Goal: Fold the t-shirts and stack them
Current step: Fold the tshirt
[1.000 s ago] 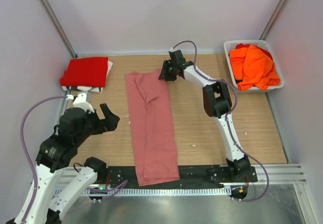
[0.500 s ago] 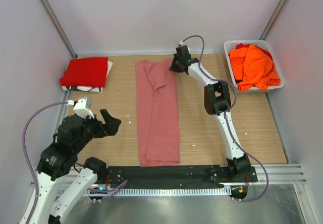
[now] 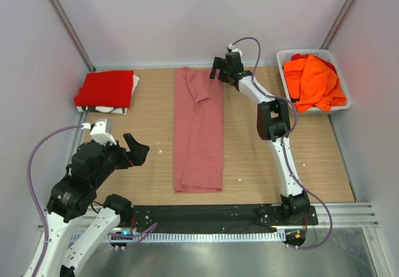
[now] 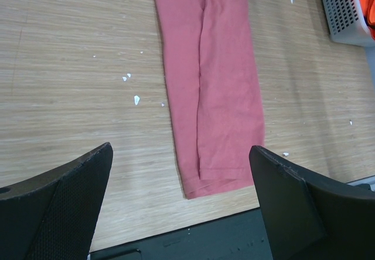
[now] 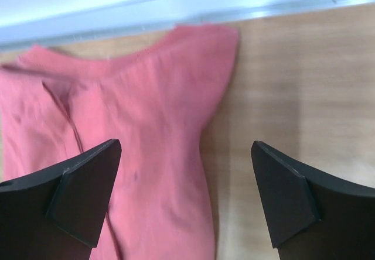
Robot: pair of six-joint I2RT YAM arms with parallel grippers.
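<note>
A dusty-pink t-shirt [image 3: 198,133], folded into a long narrow strip, lies flat down the middle of the wooden table; it also shows in the left wrist view [image 4: 211,84] and the right wrist view [image 5: 135,154]. My right gripper [image 3: 218,72] hovers open over its far right corner, the sleeve edge between the jaws [image 5: 185,146], touching nothing. My left gripper [image 3: 134,149] is open and empty above bare wood left of the strip's near end [image 4: 180,154]. A folded red t-shirt [image 3: 106,88] rests at the far left. Orange t-shirts [image 3: 315,80] are heaped in the basket.
The white lattice basket [image 3: 282,58] stands at the far right corner. A white cloth [image 3: 134,87] peeks from under the red t-shirt. Small white flecks [image 3: 240,179] dot the wood. A black strip [image 3: 206,213] runs along the near edge; walls close three sides.
My right gripper dragged the pink t-shirt's far end toward the back wall and to the right, straightening the strip, then let go and opened. The left arm shifted only slightly.
</note>
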